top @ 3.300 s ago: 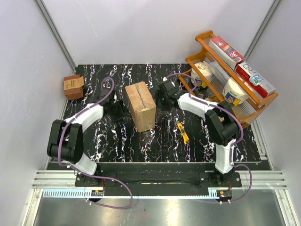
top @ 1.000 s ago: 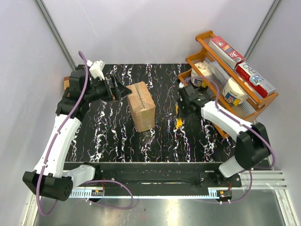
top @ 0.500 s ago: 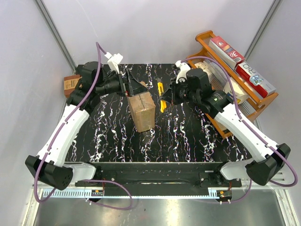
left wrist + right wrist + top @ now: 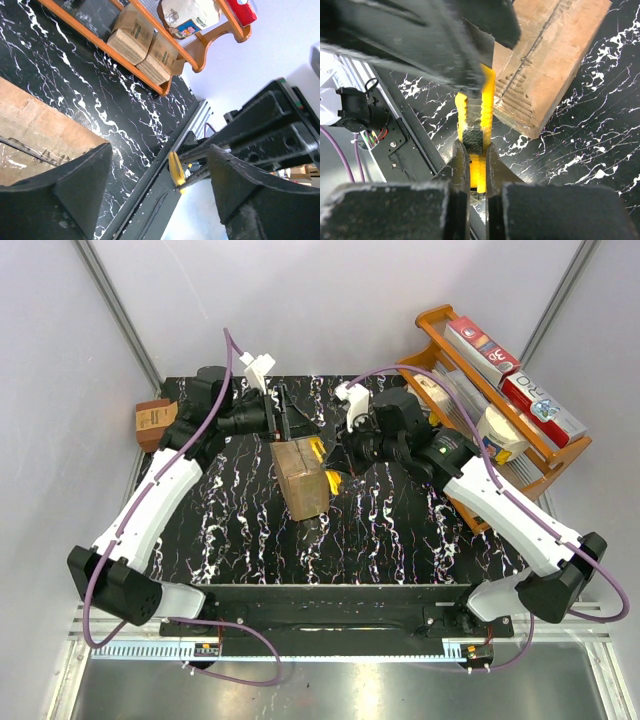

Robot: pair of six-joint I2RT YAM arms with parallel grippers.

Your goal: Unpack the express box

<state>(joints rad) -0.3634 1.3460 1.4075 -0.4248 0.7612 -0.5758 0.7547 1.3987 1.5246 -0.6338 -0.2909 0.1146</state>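
The express box, a brown carton with its taped seam on top, lies mid-table; its top also shows in the right wrist view and one corner in the left wrist view. My right gripper is shut on a yellow utility knife, held close along the box's right side. My left gripper hovers open at the box's far end with nothing between its fingers. Beyond them the knife shows.
An orange rack with cartons, a white bag and red boxes stands at the right edge. A small darker brown box sits at the far left. The two grippers are close together over the box's far end.
My right arm has carried the knife from the right half of the table leftward to the box. The left gripper has moved right to the box's far end, its jaws a little wider.
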